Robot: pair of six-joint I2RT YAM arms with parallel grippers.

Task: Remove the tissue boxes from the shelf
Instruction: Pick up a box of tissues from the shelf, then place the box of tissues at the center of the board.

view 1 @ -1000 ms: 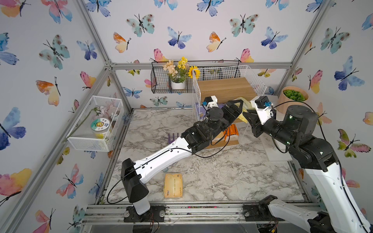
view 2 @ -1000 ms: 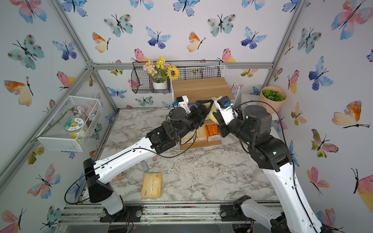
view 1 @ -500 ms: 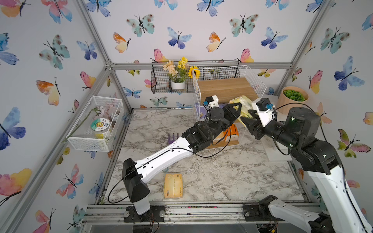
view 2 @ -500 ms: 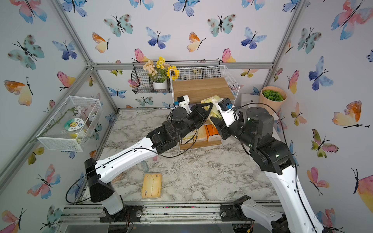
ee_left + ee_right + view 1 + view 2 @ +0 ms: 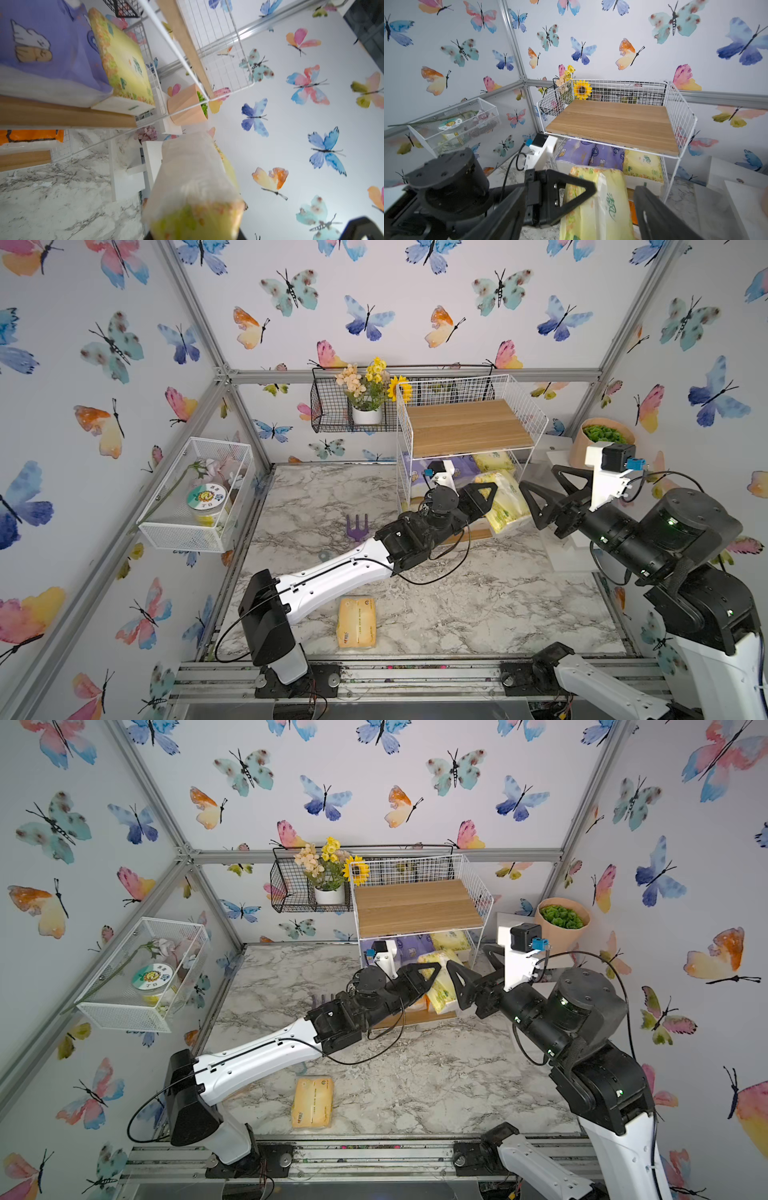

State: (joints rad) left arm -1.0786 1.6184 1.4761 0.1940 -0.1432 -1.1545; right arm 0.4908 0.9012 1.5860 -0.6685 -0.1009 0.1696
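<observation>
- The left gripper [image 5: 492, 495] is clenched on one end of a pale yellow-green plastic-wrapped tissue pack [image 5: 505, 506]. It holds the pack in the air just in front of the shelf's lower tiers.
- The right gripper [image 5: 540, 477] stands just right of that pack with its jaws spread wide, gripping nothing. In the right wrist view the pack [image 5: 600, 203] lies between its fingers [image 5: 660, 224]; whether one brushes the wrap cannot be told.
- Farther back, the three-tier white wire shelf with wooden boards [image 5: 469, 427] has a bare top board. On its middle tier lie purple packs [image 5: 591, 153] and, to their right, a pale yellow pack [image 5: 641, 164].
- A peach-orange pack [image 5: 356, 621] lies on the marble table [image 5: 457, 614] at the near edge, well apart from the shelf.
- Judged step: one pack is off the shelf and in the left gripper's charge. The next move calls for carrying it clear of the wire frame and setting it on open table, while the right arm draws away.
- The left wrist view plainly shows a bright orange pack [image 5: 31, 135] on the lowest board, which the arms largely cover in both top views. Only the top views show the pack on the table.
</observation>
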